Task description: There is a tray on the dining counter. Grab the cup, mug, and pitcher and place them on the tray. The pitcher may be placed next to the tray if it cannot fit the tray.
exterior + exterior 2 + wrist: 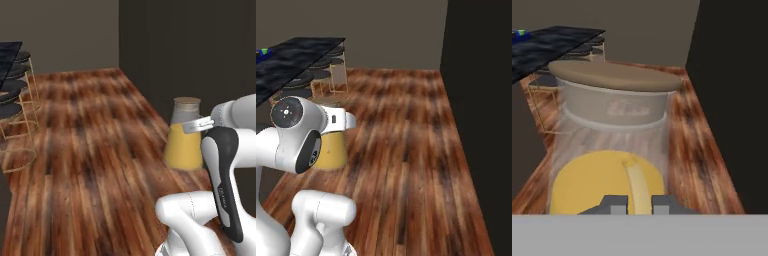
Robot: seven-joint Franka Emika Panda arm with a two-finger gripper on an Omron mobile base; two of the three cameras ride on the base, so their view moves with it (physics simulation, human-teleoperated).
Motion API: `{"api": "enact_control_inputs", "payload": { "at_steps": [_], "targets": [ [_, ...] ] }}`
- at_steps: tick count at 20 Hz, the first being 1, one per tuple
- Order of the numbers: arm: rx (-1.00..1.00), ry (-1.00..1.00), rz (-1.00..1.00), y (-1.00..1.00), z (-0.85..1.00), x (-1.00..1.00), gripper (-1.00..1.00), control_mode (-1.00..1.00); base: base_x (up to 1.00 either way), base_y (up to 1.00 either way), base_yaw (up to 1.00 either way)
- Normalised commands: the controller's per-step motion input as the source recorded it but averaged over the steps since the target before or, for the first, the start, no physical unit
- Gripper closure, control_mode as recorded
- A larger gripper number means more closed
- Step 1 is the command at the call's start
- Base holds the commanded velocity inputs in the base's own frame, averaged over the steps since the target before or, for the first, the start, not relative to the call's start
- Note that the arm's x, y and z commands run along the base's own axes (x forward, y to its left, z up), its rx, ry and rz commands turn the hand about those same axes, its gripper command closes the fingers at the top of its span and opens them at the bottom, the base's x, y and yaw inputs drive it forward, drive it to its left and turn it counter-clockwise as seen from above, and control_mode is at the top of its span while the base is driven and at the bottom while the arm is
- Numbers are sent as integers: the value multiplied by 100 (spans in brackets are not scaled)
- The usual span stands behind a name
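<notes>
My gripper point(637, 204) is shut on the handle of the pitcher point(612, 145), a clear glass vessel with orange liquid and a tan round lid. The pitcher point(185, 137) hangs upright above the wooden floor, and my gripper point(196, 125) holds it from the right side. In the right base view my arm hides part of the pitcher point(335, 150). Far off to the left lies the black marble dining counter point(559, 39). At its end sits the blue tray point(515, 39) with the green cup point(520, 33) at it. The mug is out of view.
Round black stools point(14, 102) with gold wire frames stand under the counter edge point(296, 62). A dark wall point(478, 100) runs along the right side. Open wooden floor point(90, 150) stretches between me and the stools.
</notes>
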Motion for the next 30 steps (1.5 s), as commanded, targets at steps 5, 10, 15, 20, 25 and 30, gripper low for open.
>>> {"api": "enact_control_inputs", "payload": {
  "at_steps": [5,10,15,20,25,30],
  "targets": [
    [0,0,0,0,0,0,100,100,100,-29,26],
    [0,0,0,0,0,0,100,100,100,-42,15],
    [0,0,0,0,0,0,100,100,100,-45,1],
    [0,0,0,0,0,0,100,100,100,-43,0],
    [0,0,0,0,0,0,100,100,100,-39,0],
    [0,0,0,0,0,0,100,100,100,-36,0]
  ]
}}
